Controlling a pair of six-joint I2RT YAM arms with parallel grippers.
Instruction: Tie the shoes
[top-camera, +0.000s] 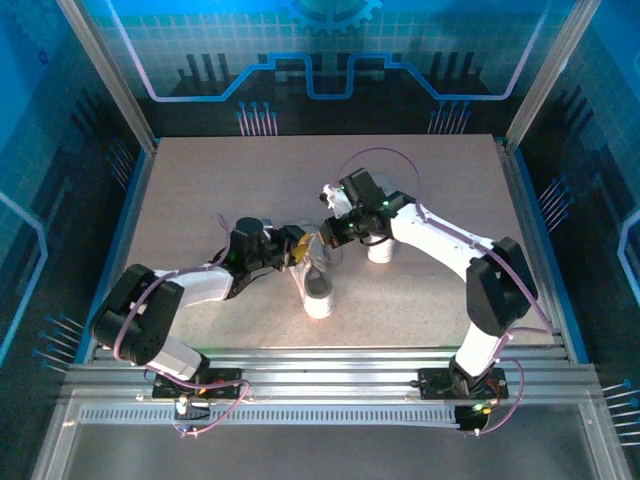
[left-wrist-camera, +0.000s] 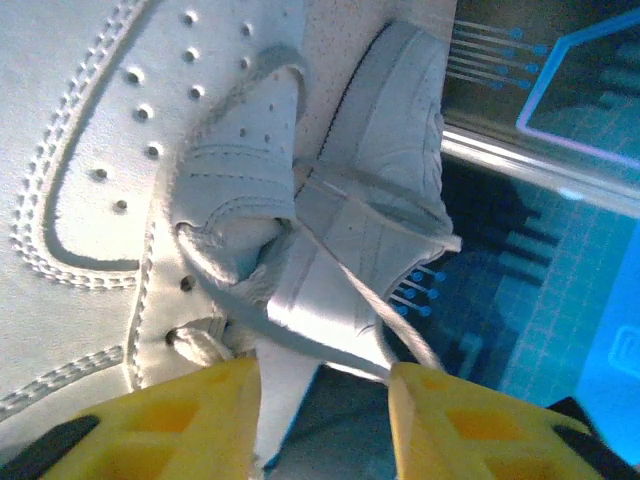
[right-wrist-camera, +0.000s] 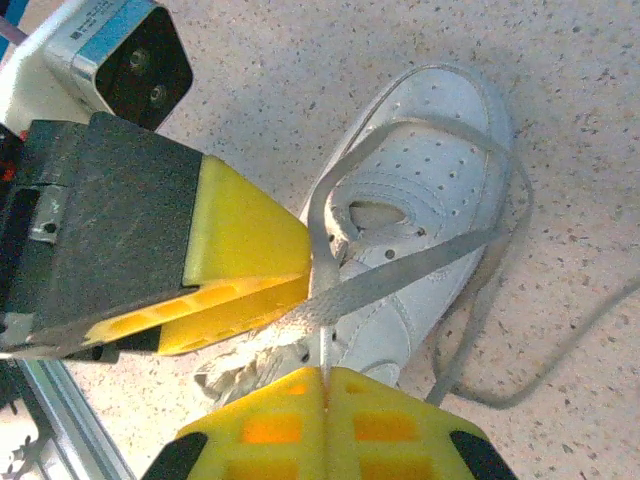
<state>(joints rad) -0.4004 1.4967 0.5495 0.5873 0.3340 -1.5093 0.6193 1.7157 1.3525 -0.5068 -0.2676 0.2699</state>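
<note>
Shoes (top-camera: 316, 288) on the table (top-camera: 200, 200): the nearer one lies at centre, toe toward 12 o'clock. At its toe end the left gripper (left-wrist-camera: 325, 425) stands partly open, a lace (right-wrist-camera: 400, 275) running loose through the gap. At 3 o'clock of it, the right gripper (right-wrist-camera: 322, 385) is pinched tight on the lace. The second shoe (top-camera: 380, 252) sits beyond at 2 o'clock, beneath the right arm (top-camera: 450, 240).

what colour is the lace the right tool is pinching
Pale grey-white. The lace shows best in the right wrist view, clamped in the right tool.
</note>
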